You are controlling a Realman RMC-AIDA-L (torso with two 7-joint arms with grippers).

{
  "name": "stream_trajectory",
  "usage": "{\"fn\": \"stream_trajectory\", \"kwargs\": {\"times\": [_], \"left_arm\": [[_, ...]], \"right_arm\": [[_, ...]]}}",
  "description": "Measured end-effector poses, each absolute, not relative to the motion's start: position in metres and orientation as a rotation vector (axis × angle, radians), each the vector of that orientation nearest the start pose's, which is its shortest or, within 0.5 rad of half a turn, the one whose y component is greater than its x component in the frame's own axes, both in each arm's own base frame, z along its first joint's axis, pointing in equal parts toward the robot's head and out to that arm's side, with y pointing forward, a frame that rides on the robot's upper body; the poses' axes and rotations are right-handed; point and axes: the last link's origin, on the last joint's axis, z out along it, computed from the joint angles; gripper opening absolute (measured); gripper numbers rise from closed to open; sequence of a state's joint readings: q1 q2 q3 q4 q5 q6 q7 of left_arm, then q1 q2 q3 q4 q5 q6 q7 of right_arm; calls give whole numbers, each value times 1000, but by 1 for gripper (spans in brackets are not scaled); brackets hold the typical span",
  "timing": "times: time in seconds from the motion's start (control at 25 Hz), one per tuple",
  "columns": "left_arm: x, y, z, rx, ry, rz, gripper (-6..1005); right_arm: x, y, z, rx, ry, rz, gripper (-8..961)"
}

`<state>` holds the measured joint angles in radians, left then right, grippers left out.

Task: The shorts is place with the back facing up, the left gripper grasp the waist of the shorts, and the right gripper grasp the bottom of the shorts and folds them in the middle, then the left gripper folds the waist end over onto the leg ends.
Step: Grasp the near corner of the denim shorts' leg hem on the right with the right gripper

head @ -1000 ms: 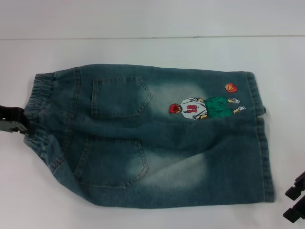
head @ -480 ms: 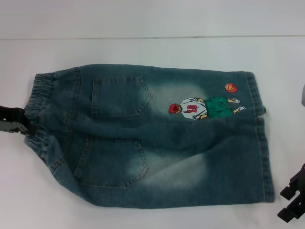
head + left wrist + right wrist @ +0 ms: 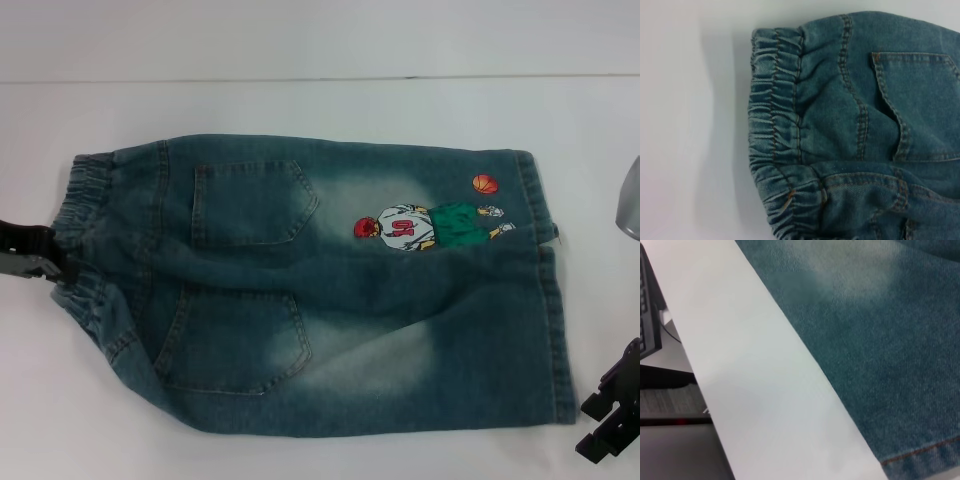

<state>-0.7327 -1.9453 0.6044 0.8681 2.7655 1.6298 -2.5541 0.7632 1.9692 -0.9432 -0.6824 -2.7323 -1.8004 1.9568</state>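
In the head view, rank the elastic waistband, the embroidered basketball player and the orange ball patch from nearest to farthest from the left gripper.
From the left gripper:
1. Elastic waistband, right beside it at the shorts' left end.
2. Embroidered basketball player, right of centre.
3. Orange ball patch, near the leg hems.

Right gripper [image 3: 608, 418] has slid lower and slightly inward along near right edge of head view, closing toward near hem corner of shorts [image 3: 330, 290]. Silver wrist [image 3: 630, 205] has newly entered above it.

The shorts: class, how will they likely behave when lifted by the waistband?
The shorts would probably droop, since the denim lies in soft wrinkles. The gathered waist likely bunches, giving the left pincer purchase. Probably not slippery: the weave looks coarse.
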Motion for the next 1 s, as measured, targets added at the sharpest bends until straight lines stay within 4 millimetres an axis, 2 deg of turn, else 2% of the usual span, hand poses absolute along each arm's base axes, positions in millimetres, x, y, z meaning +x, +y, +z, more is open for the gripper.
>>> {"fn": "stream_trajectory", "kwargs": {"times": [0.2, 1.0], "left_arm": [[-290, 371, 85, -2146, -1783, 167, 71], [-291, 369, 82, -2148, -1789, 167, 87]], "right_arm": [[276, 324, 19, -3008, 1126, -737, 714], [270, 330, 13, -3004, 1103, -701, 703]]}}
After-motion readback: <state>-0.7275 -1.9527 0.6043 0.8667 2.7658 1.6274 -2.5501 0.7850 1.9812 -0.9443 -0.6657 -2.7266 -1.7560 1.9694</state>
